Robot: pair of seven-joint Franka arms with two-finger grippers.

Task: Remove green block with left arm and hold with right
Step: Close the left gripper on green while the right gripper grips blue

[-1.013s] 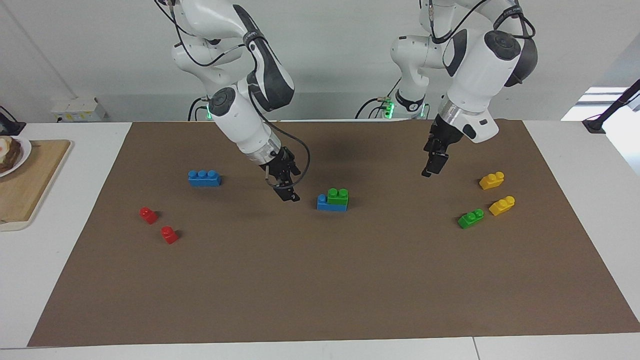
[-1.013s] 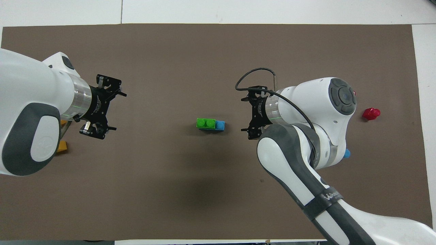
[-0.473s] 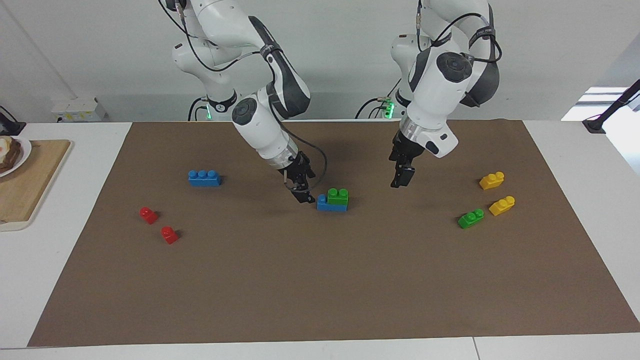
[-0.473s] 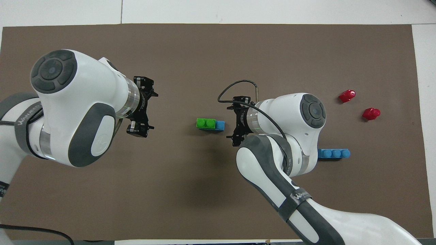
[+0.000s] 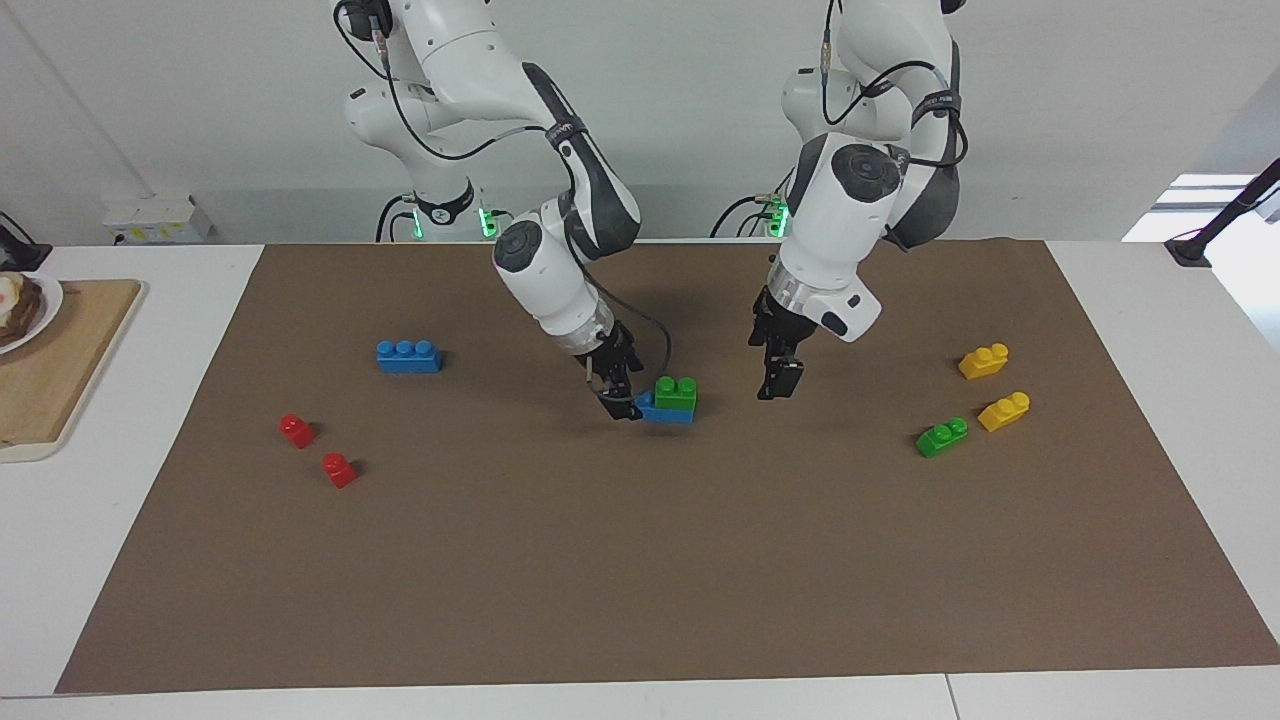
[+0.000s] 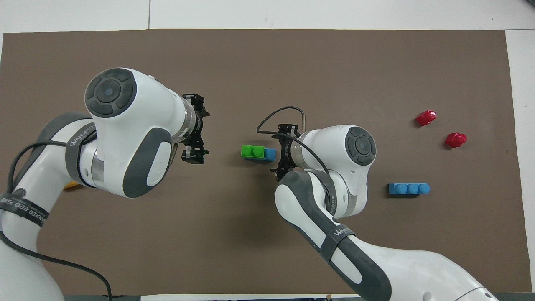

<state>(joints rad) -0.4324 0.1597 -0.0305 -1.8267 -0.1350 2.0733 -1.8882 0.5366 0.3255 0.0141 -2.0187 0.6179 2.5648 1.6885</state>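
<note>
A green block (image 5: pixel 676 392) sits on one end of a short blue brick (image 5: pixel 662 411) in the middle of the brown mat; the stack also shows in the overhead view (image 6: pixel 252 151). My right gripper (image 5: pixel 622 400) is a little above the blue brick's bare end, its fingers open; it also shows in the overhead view (image 6: pixel 281 154). My left gripper (image 5: pixel 777 385) is open and empty, high over the mat beside the stack toward the left arm's end, a short gap away (image 6: pixel 200 133). A second green block (image 5: pixel 941 437) lies toward the left arm's end.
Two yellow bricks (image 5: pixel 983 360) (image 5: pixel 1003 411) lie by the second green block. A blue three-stud brick (image 5: pixel 408 356) and two red pieces (image 5: pixel 296 430) (image 5: pixel 338 469) lie toward the right arm's end. A wooden board (image 5: pixel 60 350) sits off the mat there.
Both grippers have closed in on the stack from either end. The right gripper has come down toward the blue brick's bare end. The bricks have not moved.
</note>
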